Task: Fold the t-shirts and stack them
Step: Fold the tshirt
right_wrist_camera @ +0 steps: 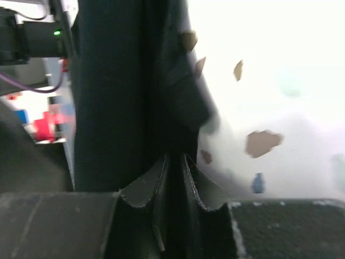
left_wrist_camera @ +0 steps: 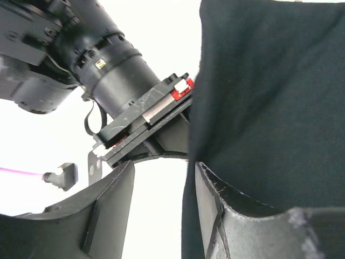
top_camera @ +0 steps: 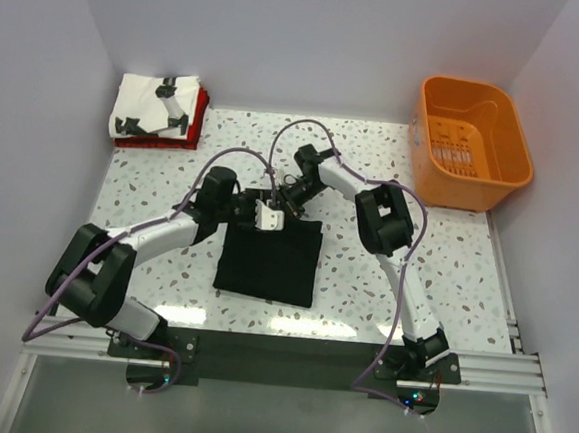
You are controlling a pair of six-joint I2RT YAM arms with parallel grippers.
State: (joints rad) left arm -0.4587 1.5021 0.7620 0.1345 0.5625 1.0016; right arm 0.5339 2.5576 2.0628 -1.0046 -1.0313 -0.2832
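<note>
Both arms reaching inward, left gripper (left_wrist_camera: 161, 168) fingers apart, right gripper (right_wrist_camera: 175, 159) seemingly pinched shut

black t-shirt (top_camera: 269, 260): cloth, matt, soft
white t-shirt (top_camera: 156, 106): cloth, matt, black print
red t-shirt (top_camera: 155, 144): cloth, matt
basket (top_camera: 467, 185): orange plastic, smooth, faint sheen
table (top_camera: 446, 269): speckled stone look, smooth, glossy along lower edge
left gripper (left_wrist_camera: 164, 167) fingers (left_wrist_camera: 215, 208): dark plastic, matt, scratched

Speckled white tabletop (top_camera: 465, 281), plain pale walls (top_camera: 314, 38) (three sides), bright light, metal rail (top_camera: 488, 365) along near edge.
</note>
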